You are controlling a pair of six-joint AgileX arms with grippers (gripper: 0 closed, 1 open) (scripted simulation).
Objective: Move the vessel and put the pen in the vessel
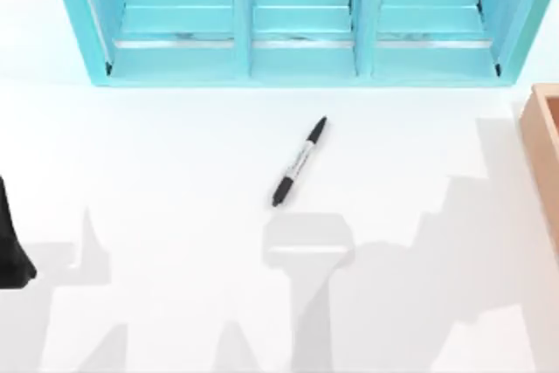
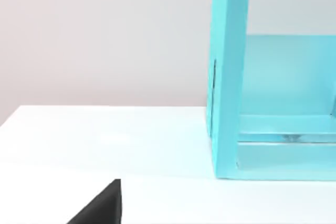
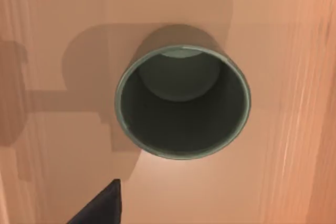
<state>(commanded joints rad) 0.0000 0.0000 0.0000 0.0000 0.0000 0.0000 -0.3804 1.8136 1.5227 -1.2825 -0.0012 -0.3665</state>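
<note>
Lying flat on the white table (image 1: 175, 216), the pen (image 1: 300, 162) sits near the middle, a little toward the far edge, and it points diagonally with one end toward the turquoise shelf (image 1: 301, 45) that stands along the far edge. Nothing touches the pen. At the right edge of the table is a tan wooden box (image 1: 546, 150). The right wrist view looks straight down into the vessel (image 3: 182, 124), which stands upright on a tan wooden surface (image 3: 273, 35). Its dark inside holds nothing. My left arm (image 1: 13, 246) is at the left edge of the table, well apart from the pen. For both grippers, I cannot tell whether they are open or closed.
</note>
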